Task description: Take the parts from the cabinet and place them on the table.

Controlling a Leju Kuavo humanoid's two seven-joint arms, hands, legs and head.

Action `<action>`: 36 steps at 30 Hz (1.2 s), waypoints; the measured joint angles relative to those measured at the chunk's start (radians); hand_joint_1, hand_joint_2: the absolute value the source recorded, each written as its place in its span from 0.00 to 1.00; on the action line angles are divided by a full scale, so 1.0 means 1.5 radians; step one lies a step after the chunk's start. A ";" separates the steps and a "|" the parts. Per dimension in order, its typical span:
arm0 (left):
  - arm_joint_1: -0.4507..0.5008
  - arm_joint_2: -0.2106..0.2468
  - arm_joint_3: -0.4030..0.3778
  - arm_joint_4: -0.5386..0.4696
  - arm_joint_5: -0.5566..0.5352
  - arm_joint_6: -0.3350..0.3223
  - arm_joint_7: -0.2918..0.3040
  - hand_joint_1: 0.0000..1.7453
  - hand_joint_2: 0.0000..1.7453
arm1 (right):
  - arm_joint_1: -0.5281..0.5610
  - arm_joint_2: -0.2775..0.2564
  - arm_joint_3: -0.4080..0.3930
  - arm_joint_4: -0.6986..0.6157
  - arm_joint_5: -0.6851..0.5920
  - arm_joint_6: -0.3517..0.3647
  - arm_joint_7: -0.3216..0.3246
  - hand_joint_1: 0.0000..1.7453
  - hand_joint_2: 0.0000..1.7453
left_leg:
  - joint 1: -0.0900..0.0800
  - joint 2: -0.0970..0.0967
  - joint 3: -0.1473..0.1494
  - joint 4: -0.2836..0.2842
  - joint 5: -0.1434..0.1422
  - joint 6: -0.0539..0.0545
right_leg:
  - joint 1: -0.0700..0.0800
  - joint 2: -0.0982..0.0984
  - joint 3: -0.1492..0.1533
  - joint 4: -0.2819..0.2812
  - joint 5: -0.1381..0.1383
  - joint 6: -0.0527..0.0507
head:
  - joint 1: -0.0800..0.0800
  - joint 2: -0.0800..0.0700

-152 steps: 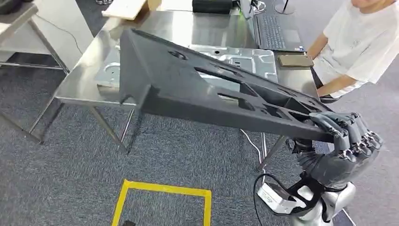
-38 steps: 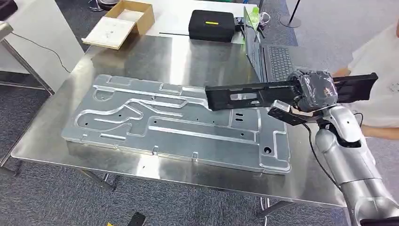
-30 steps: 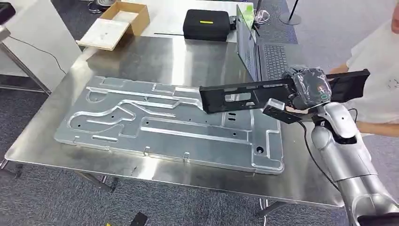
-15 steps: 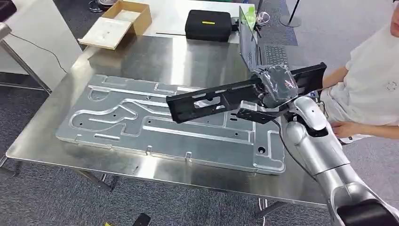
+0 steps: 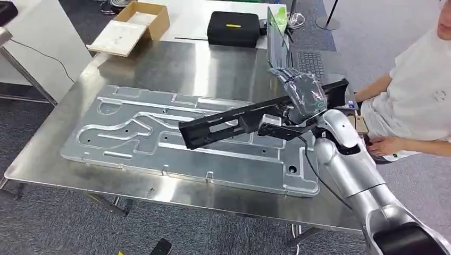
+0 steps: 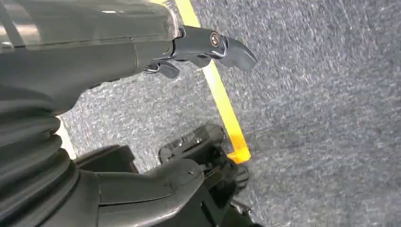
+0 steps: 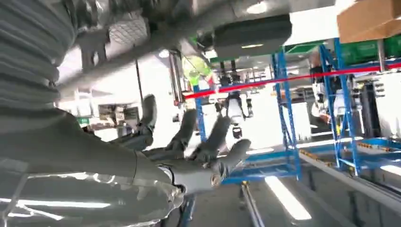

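A long black plastic part (image 5: 228, 121) hangs tilted over the big silver stamped metal plate (image 5: 133, 133) on the steel table (image 5: 159, 64). Its left end is low, close to the plate, and whether it touches I cannot tell. The right end passes under my right hand (image 5: 302, 94). That hand's fingers (image 5: 282, 75) stretch out away from me. In the right wrist view the right hand (image 7: 189, 151) shows its fingers spread with nothing between them. My left hand (image 6: 156, 52) hangs over grey carpet, fingers apart, holding nothing.
A seated person (image 5: 415, 90) in white is at the table's right end, one hand near a tan phone (image 5: 361, 125). A laptop (image 5: 311, 61), a black case (image 5: 234, 27) and a cardboard box (image 5: 130, 26) stand at the back. Yellow floor tape (image 6: 217, 94) lies below.
I have come up to the table. My right hand carried the black part left and lower over the plate, and its fingers went from curled around the part to spread out.
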 joint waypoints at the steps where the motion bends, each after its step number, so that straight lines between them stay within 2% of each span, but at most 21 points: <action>1: 0.000 0.000 0.000 0.000 0.001 0.001 0.000 0.00 0.00 | 0.000 0.001 0.000 0.000 -0.001 0.000 0.002 0.00 1.00 | 0.003 0.000 -0.005 0.012 -0.012 -0.003 | -0.001 0.000 0.003 -0.004 0.002 -0.003 | 0.000 0.000; 4: 0.001 0.000 0.000 0.000 0.002 0.002 0.005 0.00 0.00 | 0.001 0.001 0.000 0.004 -0.006 -0.003 0.011 0.00 1.00 | 0.007 0.001 -0.064 0.143 -0.083 -0.011 | -0.001 -0.001 0.002 -0.004 0.002 -0.009 | -0.001 0.000; 5: 0.002 0.000 0.000 0.000 0.003 0.002 0.006 0.00 0.00 | 0.002 0.001 0.000 0.007 -0.009 -0.003 0.016 0.00 1.00 | 0.008 0.001 -0.085 0.186 -0.097 -0.012 | 0.000 -0.001 0.002 -0.003 0.002 -0.009 | -0.001 0.000; 6: 0.003 0.000 0.000 0.000 0.004 0.002 0.006 0.00 0.00 | 0.004 0.001 0.000 0.011 -0.013 -0.003 0.020 0.00 1.00 | 0.009 0.001 -0.094 0.203 -0.094 -0.013 | 0.000 -0.001 0.002 -0.003 0.002 -0.009 | -0.001 0.000; 8: 0.004 0.001 0.000 0.000 0.007 0.001 0.007 0.00 0.00 | 0.002 0.001 0.000 0.018 -0.025 0.002 0.032 0.00 1.00 | 0.011 0.001 -0.064 0.140 -0.048 -0.013 | 0.000 0.001 0.003 -0.002 0.001 -0.008 | -0.001 0.000; 10: 0.003 0.001 0.000 0.000 0.009 0.001 0.007 0.00 0.00 | -0.001 0.002 -0.001 0.026 -0.042 0.020 0.047 0.00 1.00 | 0.012 0.001 -0.009 0.026 0.007 -0.010 | 0.000 0.002 0.004 -0.001 -0.001 -0.005 | -0.001 0.000; 11: 0.002 0.001 0.000 0.000 0.010 0.000 0.007 0.00 0.00 | -0.003 0.001 -0.003 0.030 -0.049 0.026 0.051 0.00 1.00 | 0.012 0.001 0.003 0.007 -0.006 -0.007 | 0.003 0.001 0.002 0.001 -0.002 -0.002 | 0.000 0.000; 13: 0.003 0.001 0.000 0.000 0.014 0.000 0.006 0.00 0.00 | -0.015 0.002 -0.013 0.052 -0.084 0.064 0.072 0.00 1.00 | 0.007 0.000 0.001 0.001 -0.003 -0.004 | 0.000 0.003 -0.001 0.000 0.002 0.006 | 0.000 0.000; 16: 0.004 0.002 0.000 0.000 0.015 -0.003 0.005 0.00 0.00 | -0.032 0.007 -0.028 0.083 -0.147 0.127 0.088 0.00 1.00 | 0.011 0.001 0.007 -0.013 0.005 0.012 | -0.001 0.002 -0.001 0.002 -0.004 0.017 | 0.000 0.000; 17: 0.003 0.002 0.000 0.000 0.015 -0.003 0.004 0.00 0.00 | -0.038 0.007 -0.034 0.093 -0.162 0.139 0.090 0.00 1.00 | 0.010 0.001 0.007 -0.013 0.007 0.016 | -0.001 0.001 -0.009 0.022 -0.019 0.019 | 0.000 0.000; 19: 0.004 0.002 0.001 0.000 0.016 -0.004 0.004 0.00 0.00 | -0.048 0.007 -0.047 0.112 -0.174 0.150 0.091 0.00 1.00 | 0.009 0.001 0.006 -0.013 0.007 0.019 | -0.001 0.001 -0.055 0.124 -0.072 0.022 | 0.000 0.000; 21: 0.005 0.003 0.001 0.000 0.016 -0.005 0.004 0.00 0.00 | -0.048 0.007 -0.050 0.126 -0.178 0.153 0.091 0.00 1.00 | 0.007 0.001 0.006 -0.012 0.006 0.020 | -0.001 0.001 -0.091 0.194 -0.088 0.024 | 0.000 0.000; 23: 0.005 0.003 0.001 0.000 0.016 -0.005 0.004 0.00 0.00 | -0.049 0.007 -0.052 0.137 -0.178 0.153 0.091 0.00 1.00 | 0.008 0.001 0.006 -0.009 0.005 0.020 | -0.001 0.001 -0.072 0.150 -0.048 0.023 | 0.000 0.000; 25: 0.005 0.003 0.001 0.000 0.016 -0.005 0.004 0.00 0.00 | -0.053 0.007 -0.057 0.141 -0.179 0.153 0.091 0.00 1.00 | 0.008 0.001 0.007 -0.006 0.001 0.017 | -0.001 0.000 -0.015 0.035 0.009 0.018 | 0.000 0.000; 26: 0.005 0.003 0.001 0.000 0.016 -0.005 0.004 0.00 0.00 | -0.057 0.007 -0.059 0.143 -0.179 0.153 0.091 0.00 1.00 | 0.005 0.000 0.005 -0.004 -0.001 0.014 | 0.002 -0.001 0.000 0.010 -0.001 0.015 | 0.000 0.000; 30: 0.005 0.003 0.001 0.000 0.018 -0.006 0.004 0.00 0.00 | -0.065 0.010 -0.063 0.158 -0.223 0.216 0.113 0.00 1.00 | 0.004 0.001 0.004 -0.006 0.000 0.004 | 0.005 0.002 -0.001 -0.001 0.002 0.005 | 0.000 0.000; 32: 0.004 0.004 0.001 0.000 0.021 -0.008 0.004 0.00 0.00 | -0.080 0.011 -0.068 0.180 -0.277 0.267 0.128 0.00 1.00 | 0.004 0.001 -0.004 0.016 -0.020 -0.004 | -0.001 0.001 0.003 -0.008 0.006 -0.001 | 0.000 0.000; 33: 0.003 0.005 0.001 0.000 0.022 -0.009 0.005 0.00 0.00 | -0.092 0.012 -0.074 0.203 -0.312 0.299 0.134 0.00 1.00 | 0.005 0.001 -0.022 0.056 -0.045 -0.007 | -0.001 0.000 0.003 -0.008 0.006 -0.007 | -0.001 0.000; 34: 0.003 0.006 0.001 0.000 0.022 -0.010 0.005 0.00 0.00 | -0.100 0.012 -0.079 0.222 -0.338 0.315 0.136 0.00 0.00 | 0.007 0.001 -0.046 0.108 -0.069 -0.008 | 0.000 -0.001 0.003 -0.008 0.006 -0.007 | -0.001 0.000; 35: 0.004 0.006 0.001 0.000 0.023 -0.012 0.005 0.00 0.00 | -0.105 0.012 -0.082 0.238 -0.355 0.319 0.133 0.00 1.00 | 0.008 0.001 -0.071 0.159 -0.089 -0.010 | 0.000 -0.002 0.002 -0.008 0.006 -0.008 | -0.001 0.000; 36: 0.006 0.007 0.001 0.000 0.024 -0.012 0.005 0.00 0.00 | -0.107 0.012 -0.084 0.255 -0.366 0.318 0.127 0.00 1.00 | 0.009 0.001 -0.090 0.198 -0.097 -0.011 | 0.001 -0.003 0.002 -0.007 0.006 -0.008 | -0.001 0.000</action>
